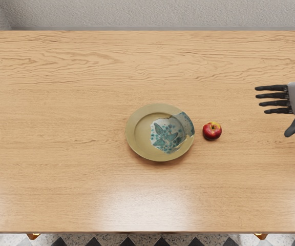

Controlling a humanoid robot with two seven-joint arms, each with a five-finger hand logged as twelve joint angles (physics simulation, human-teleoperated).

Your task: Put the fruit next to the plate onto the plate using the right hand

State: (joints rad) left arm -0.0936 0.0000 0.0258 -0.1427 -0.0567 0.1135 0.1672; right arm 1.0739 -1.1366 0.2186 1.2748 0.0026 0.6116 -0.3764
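A wide wooden table (60, 77) is being viewed from above at a slant, with its grain running across the picture; it is being used as the one work surface. Near its middle an olive-rimmed plate (136, 128) is being left lying flat, with a teal leaf pattern (169, 134) shown on its right half. No fruit is being carried on it, so the landing place is judged to be free.

At the picture's right edge the right hand (283, 105) is being held over the table, well apart from everything else. Its four fingers are being stretched out toward the left and the thumb is being let hang down; nothing is being gripped. That spread pose is judged to be readiness for a reach.

The red apple (212, 130) is being left on the table just beside the plate's right rim, not touching it, between plate and hand. The transfer is therefore judged not yet begun.

The left arm is not being shown. No brand, label or writing is being shown on any item.
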